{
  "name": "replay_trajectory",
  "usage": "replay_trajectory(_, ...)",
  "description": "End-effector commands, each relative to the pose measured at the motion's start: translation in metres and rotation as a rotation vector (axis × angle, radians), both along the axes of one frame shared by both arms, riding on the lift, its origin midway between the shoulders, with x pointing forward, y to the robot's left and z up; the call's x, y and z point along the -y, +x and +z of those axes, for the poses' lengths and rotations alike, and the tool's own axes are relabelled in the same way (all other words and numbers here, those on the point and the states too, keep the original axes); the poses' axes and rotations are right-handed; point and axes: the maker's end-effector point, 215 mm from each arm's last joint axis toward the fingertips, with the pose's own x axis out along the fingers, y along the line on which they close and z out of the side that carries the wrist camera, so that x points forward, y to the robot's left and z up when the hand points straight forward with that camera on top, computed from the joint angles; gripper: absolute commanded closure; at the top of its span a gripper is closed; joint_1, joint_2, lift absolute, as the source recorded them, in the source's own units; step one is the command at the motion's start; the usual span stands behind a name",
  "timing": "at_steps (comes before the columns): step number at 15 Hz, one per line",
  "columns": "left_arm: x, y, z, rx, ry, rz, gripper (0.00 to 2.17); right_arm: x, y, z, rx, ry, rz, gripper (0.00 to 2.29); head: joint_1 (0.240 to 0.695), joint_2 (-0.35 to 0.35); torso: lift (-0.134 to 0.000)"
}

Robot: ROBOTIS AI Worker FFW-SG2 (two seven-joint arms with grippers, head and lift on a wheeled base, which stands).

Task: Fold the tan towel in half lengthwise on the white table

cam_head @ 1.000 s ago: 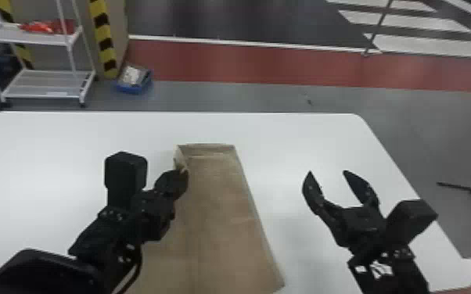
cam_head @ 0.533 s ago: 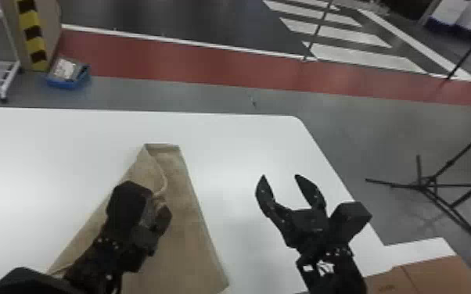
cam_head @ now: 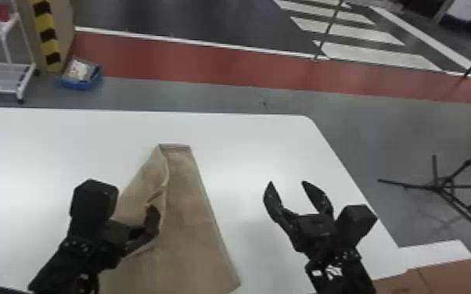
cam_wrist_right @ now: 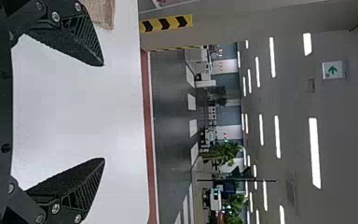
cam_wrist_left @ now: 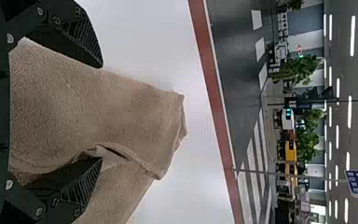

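The tan towel (cam_head: 191, 219) lies lengthwise on the white table (cam_head: 254, 156), its left part raised in a loose flap with a curled edge. Over that flap is my left gripper (cam_head: 151, 221). In the left wrist view the left gripper (cam_wrist_left: 101, 112) stands open, with towel cloth (cam_wrist_left: 116, 107) between and below its spread fingers and a crease by one fingertip. My right gripper (cam_head: 287, 183) is open above the table, right of the towel and apart from it. The right wrist view has the right gripper (cam_wrist_right: 103, 112) with nothing between its fingers and a towel corner (cam_wrist_right: 101, 13).
Brown cardboard (cam_head: 442, 275) lies at the near right, by the table's edge. Beyond the table are a white shelf cart (cam_head: 0, 74), a blue bin (cam_head: 80, 76) and a black tripod (cam_head: 442, 183) on the floor.
The head view has swung right, then slightly back. The left gripper has opened and come down a little, and the towel's left part is now a raised flap. The right gripper stays open.
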Motion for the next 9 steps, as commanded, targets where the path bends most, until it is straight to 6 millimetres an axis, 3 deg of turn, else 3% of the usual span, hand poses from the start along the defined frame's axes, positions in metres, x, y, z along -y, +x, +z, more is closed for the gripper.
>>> replay_trajectory(1,-0.015,0.004,0.015,0.061,-0.024,0.037,0.02,0.004,-0.004,-0.006,-0.018,-0.004,-0.007,0.17,0.695,-0.272,-0.123)
replay_trajectory(3,-0.024,0.003,0.023,0.072,-0.04,0.059,0.02,0.004,-0.006,-0.009,-0.027,-0.003,-0.004,0.17,0.695,-0.261,-0.123)
replay_trajectory(6,-0.035,-0.005,0.054,0.113,-0.095,0.073,0.02,-0.002,-0.007,-0.012,-0.032,-0.001,0.006,0.17,0.695,-0.246,-0.123)
replay_trajectory(9,-0.031,-0.018,0.062,0.115,-0.108,0.06,0.02,-0.002,-0.008,-0.012,-0.033,0.005,0.007,0.17,0.695,-0.237,-0.123)
